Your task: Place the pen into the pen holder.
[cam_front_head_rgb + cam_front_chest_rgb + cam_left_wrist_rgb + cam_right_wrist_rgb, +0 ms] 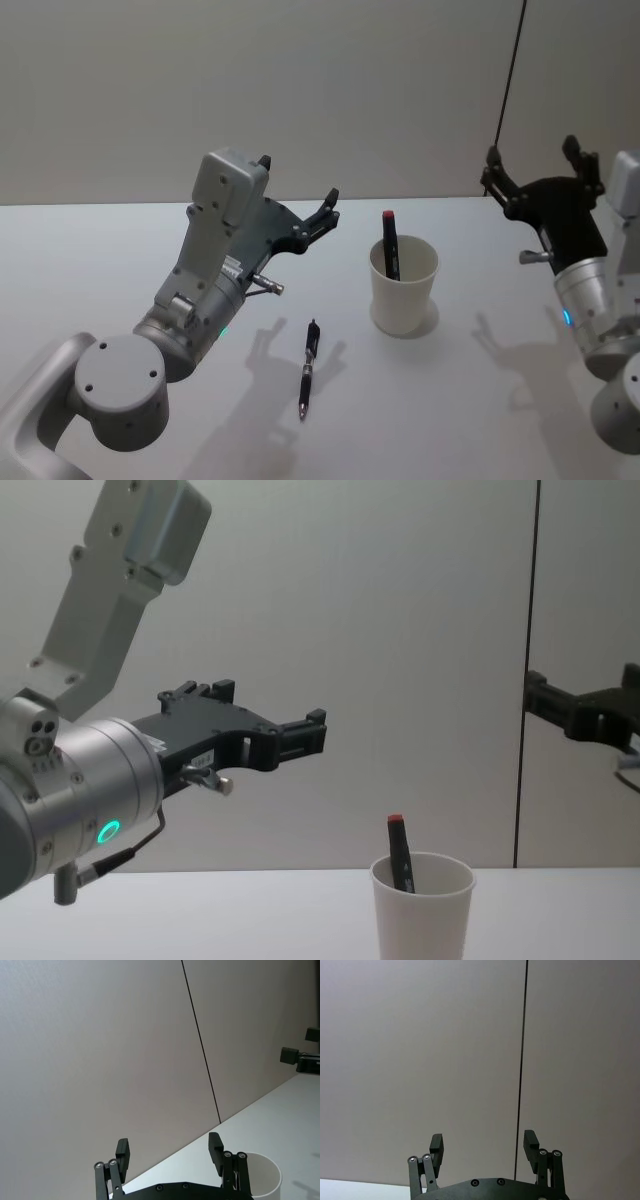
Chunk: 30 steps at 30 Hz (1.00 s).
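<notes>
A white table (90, 260) stretches back to a plain grey wall (250, 80), meeting it in a straight edge, and a thin dark line (512, 70) runs down the wall on the right side, reaching the table's far edge.

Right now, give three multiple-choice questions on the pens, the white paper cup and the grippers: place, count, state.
1. Where is the slim black pen with no red cap?
A. In the cup
B. Flat on the white table, outside the plain white paper cup
C. In a gripper
2. How many pens are there?
A. One
B. Two
C. Three
3. Left gripper and right gripper are:
A. Open, empty
B. Shut on pens
C. Shut, empty
Answers: 1 B, it lies on the table; 2 B, a red-capped black pen stands in the cup; 3 A, wrist views show spread fingers, nothing between.
</notes>
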Each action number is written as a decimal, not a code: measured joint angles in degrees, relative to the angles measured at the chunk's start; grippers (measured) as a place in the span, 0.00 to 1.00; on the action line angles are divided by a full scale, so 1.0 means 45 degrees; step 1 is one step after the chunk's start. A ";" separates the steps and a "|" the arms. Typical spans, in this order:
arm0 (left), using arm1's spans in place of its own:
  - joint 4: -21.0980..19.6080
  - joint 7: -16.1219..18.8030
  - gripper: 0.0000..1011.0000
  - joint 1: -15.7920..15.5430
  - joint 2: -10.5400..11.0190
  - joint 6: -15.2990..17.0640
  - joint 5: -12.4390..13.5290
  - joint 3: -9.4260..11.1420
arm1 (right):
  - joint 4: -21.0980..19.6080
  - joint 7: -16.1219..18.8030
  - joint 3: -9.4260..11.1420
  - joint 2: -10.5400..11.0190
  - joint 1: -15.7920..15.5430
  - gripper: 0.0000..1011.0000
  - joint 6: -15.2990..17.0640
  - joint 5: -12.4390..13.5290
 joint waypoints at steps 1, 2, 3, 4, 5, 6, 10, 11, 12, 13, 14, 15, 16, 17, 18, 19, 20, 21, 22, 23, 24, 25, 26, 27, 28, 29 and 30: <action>0.0000 0.0000 0.99 0.0001 0.0000 0.0000 0.0000 0.0000 | -0.0054 -0.0021 0.0008 0.0016 -0.0037 0.99 0.0041 0.0008; 0.0000 -0.0001 0.99 0.0000 0.0000 0.0000 0.0001 0.0000 | -0.0148 -0.0057 0.0028 0.0047 -0.0106 0.99 0.0115 0.0026; 0.0000 0.0000 0.99 0.0000 0.0000 0.0001 0.0000 0.0000 | -0.0148 -0.0057 0.0028 0.0047 -0.0106 0.99 0.0115 0.0026; 0.0000 0.0000 0.99 0.0000 0.0000 0.0000 0.0000 0.0000 | -0.0234 -0.0089 0.0046 0.0078 -0.0168 0.99 0.0183 0.0046; 0.0000 0.0000 0.99 0.0000 -0.0001 0.0000 0.0000 0.0000 | -0.0273 -0.0106 0.0052 0.0089 -0.0196 0.99 0.0213 0.0054; 0.0000 0.0000 0.99 0.0000 0.0000 0.0000 0.0000 0.0000 | -0.0343 -0.0132 0.0066 0.0114 -0.0247 0.99 0.0271 0.0070; 0.0001 0.0000 0.99 0.0001 0.0000 0.0000 0.0001 0.0000 | -0.0487 -0.0185 0.0097 0.0162 -0.0350 0.99 0.0376 0.0096; 0.0000 0.0000 0.99 0.0001 0.0001 0.0000 0.0000 0.0000 | -0.0516 -0.0194 0.0102 0.0168 -0.0369 0.99 0.0395 0.0099; 0.0000 0.0000 0.99 0.0001 0.0000 0.0000 0.0001 0.0000 | -0.0561 -0.0214 0.0109 0.0184 -0.0398 0.99 0.0425 0.0104; 0.0000 -0.0001 0.99 0.0001 0.0000 0.0000 0.0001 0.0000 | -0.0561 -0.0214 0.0109 0.0184 -0.0398 0.99 0.0425 0.0104; 0.0000 0.0000 0.99 0.0000 0.0001 0.0000 0.0000 0.0001 | -0.0602 -0.0228 0.0120 0.0196 -0.0429 0.99 0.0454 0.0110; 0.0000 0.0000 0.99 0.0000 0.0000 0.0000 0.0000 0.0000 | -0.0623 -0.0233 0.0125 0.0201 -0.0444 0.99 0.0467 0.0113; 0.0000 0.0000 0.99 0.0001 0.0000 0.0000 0.0000 0.0000 | -0.0651 -0.0244 0.0132 0.0211 -0.0465 0.99 0.0490 0.0120; 0.0000 0.0000 0.99 0.0000 0.0000 0.0001 0.0000 0.0000 | -0.0668 -0.0250 0.0134 0.0216 -0.0475 0.99 0.0498 0.0123; 0.0000 0.0000 0.99 0.0000 0.0000 0.0000 0.0000 0.0000 | -0.0683 -0.0253 0.0137 0.0221 -0.0484 0.99 0.0509 0.0125; 0.0000 0.0000 0.99 0.0001 0.0000 0.0000 0.0000 0.0000 | -0.0705 -0.0262 0.0143 0.0229 -0.0502 0.99 0.0528 0.0131; 0.0000 0.0000 0.99 0.0001 -0.0001 0.0000 0.0000 0.0000 | -0.0716 -0.0266 0.0145 0.0233 -0.0510 0.99 0.0537 0.0134; 0.0000 -0.0001 0.99 0.0003 -0.0003 0.0000 0.0000 0.0000 | -0.0736 -0.0273 0.0148 0.0238 -0.0527 0.99 0.0555 0.0139; 0.0001 -0.0002 0.99 0.0004 -0.0003 0.0001 0.0000 -0.0001 | -0.0745 -0.0276 0.0149 0.0241 -0.0534 0.99 0.0563 0.0140; 0.0000 -0.0003 0.99 0.0006 -0.0004 0.0004 -0.0001 -0.0004 | -0.0755 -0.0278 0.0151 0.0243 -0.0540 0.99 0.0571 0.0142; 0.0000 -0.0005 0.99 0.0010 -0.0005 0.0012 -0.0004 -0.0007 | -0.0762 -0.0280 0.0152 0.0246 -0.0543 0.99 0.0575 0.0143; 0.0000 -0.0007 0.99 0.0020 -0.0007 0.0047 -0.0036 -0.0012 | -0.0778 -0.0287 0.0156 0.0251 -0.0555 0.99 0.0586 0.0145; -0.0001 -0.0008 0.99 0.0024 -0.0007 0.0083 -0.0074 -0.0015 | -0.0783 -0.0290 0.0157 0.0253 -0.0561 0.99 0.0590 0.0147; -0.0011 -0.0008 0.99 0.0037 -0.0008 0.0158 -0.0146 -0.0023 | -0.0796 -0.0296 0.0159 0.0258 -0.0573 0.99 0.0602 0.0148; -0.0011 -0.0008 0.99 0.0037 -0.0008 0.0158 -0.0146 -0.0023 | -0.0804 -0.0298 0.0160 0.0260 -0.0576 0.99 0.0607 0.0150; -0.0031 -0.0008 0.99 0.0056 -0.0007 0.0256 -0.0237 -0.0032 | -0.0810 -0.0300 0.0161 0.0261 -0.0579 0.99 0.0611 0.0150; -0.0053 -0.0004 0.99 0.0069 -0.0008 0.0311 -0.0292 -0.0040 | -0.0815 -0.0302 0.0163 0.0264 -0.0583 0.99 0.0616 0.0152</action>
